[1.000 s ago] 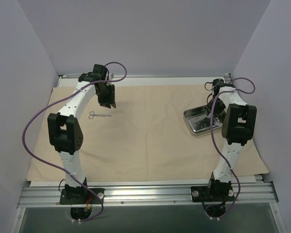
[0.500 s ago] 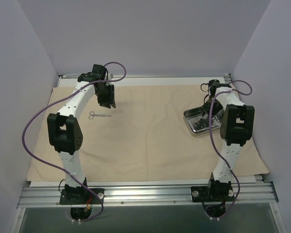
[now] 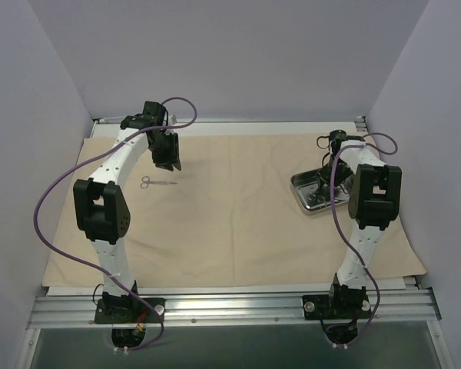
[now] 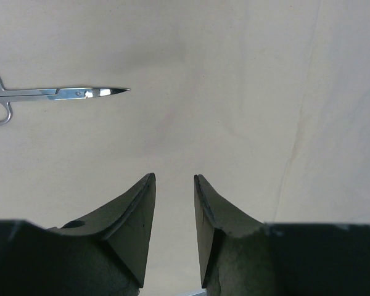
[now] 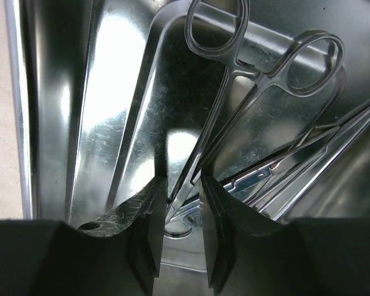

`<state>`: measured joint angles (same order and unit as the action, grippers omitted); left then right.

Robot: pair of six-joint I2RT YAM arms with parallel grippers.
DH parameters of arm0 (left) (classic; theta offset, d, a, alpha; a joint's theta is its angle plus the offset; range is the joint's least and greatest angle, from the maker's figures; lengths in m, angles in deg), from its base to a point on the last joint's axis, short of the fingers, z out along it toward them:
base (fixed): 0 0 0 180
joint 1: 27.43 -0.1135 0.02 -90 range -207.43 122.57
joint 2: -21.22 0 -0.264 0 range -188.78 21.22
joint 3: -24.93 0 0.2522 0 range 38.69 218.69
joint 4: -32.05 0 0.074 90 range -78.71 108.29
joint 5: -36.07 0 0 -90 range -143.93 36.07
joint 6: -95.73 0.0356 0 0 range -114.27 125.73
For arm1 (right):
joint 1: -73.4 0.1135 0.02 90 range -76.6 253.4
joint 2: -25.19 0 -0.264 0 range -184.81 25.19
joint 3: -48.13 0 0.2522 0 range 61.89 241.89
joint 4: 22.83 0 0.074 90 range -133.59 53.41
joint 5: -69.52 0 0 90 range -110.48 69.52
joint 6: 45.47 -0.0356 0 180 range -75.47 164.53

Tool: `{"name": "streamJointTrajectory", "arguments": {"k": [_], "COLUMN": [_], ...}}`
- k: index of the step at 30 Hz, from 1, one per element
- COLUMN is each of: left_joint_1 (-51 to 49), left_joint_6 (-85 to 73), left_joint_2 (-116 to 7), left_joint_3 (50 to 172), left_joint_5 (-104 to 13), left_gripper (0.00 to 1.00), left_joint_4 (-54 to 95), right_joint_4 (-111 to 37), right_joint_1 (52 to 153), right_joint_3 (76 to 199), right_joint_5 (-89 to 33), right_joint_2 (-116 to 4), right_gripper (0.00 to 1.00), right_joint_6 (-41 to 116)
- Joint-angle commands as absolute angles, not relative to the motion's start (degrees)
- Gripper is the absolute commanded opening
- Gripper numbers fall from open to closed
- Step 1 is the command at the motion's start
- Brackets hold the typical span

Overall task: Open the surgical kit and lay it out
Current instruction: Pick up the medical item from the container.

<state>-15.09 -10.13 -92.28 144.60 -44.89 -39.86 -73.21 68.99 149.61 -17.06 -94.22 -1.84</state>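
Steel forceps [image 5: 233,66] are being straddled by the right pincer [image 5: 182,185] inside the tray [image 5: 61,123] near the right edge of the desk [image 3: 230,125], rings pointing away; clamping cannot be told.

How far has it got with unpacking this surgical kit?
Done: the cloth wrap lies spread flat, with one pair of scissors laid on it. In hand: the right gripper straddles an instrument in the steel tray. To do: the tray's other instruments; the left gripper hangs empty.
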Motion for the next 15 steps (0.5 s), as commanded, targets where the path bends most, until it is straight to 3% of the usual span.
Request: {"name": "streamJointTrajectory", "arguments": {"k": [1, 9, 15], "left_joint_1": [-15.56, -15.65, -15.74], "left_joint_6": [-9.48, -9.39, -9.3], "left_joint_2": [-91.37, -90.58, -90.05], "left_joint_3": [146.97, 147.41, 148.02], "left_joint_5": [-44.7, -44.96, -45.05], "left_gripper": [0.4, 0.42, 0.42], "left_joint_4": [-40.6, -40.51, -40.86], "right_joint_4": [-76.49, -75.09, -75.79], "right_joint_1": [69.53, 69.27, 68.92], "right_joint_3": [149.51, 149.25, 147.76], "right_joint_5": [-15.83, -14.33, -15.12], "right_joint_2": [-97.76, -102.77, -95.32], "right_gripper": [0.27, 0.02, 0.0], "right_joint_6": [-1.27, 1.11, 1.02]}}
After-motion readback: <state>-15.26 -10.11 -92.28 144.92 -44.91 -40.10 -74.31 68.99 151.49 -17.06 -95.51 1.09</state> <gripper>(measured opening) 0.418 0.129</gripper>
